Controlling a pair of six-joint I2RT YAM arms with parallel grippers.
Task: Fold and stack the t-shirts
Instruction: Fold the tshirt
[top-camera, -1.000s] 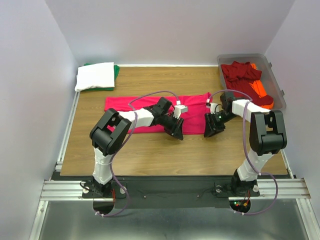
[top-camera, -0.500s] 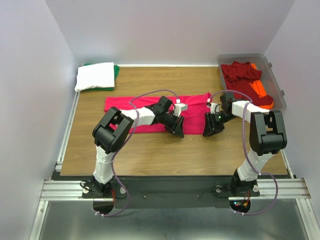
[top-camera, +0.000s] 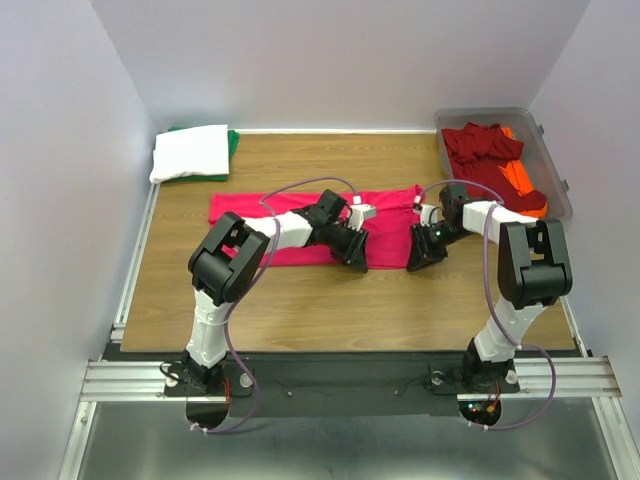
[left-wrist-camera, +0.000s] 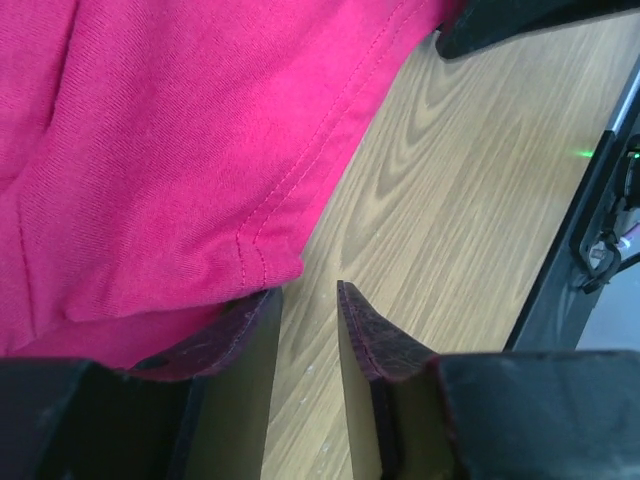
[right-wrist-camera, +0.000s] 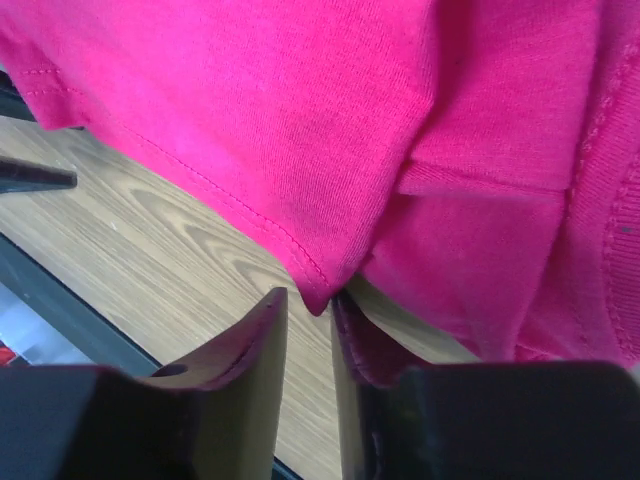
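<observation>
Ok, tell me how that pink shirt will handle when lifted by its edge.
The pink shirt is thin, layered cloth, so it will probably droop and unfold from any pinch. It looks light, and should slide easily on the smooth wooden table.

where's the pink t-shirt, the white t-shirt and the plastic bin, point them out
pink t-shirt (top-camera: 236, 212), top external view, flat cloth at its left end
white t-shirt (top-camera: 190, 152), top external view, middle of its folded top
plastic bin (top-camera: 480, 115), top external view, its far rim
</observation>
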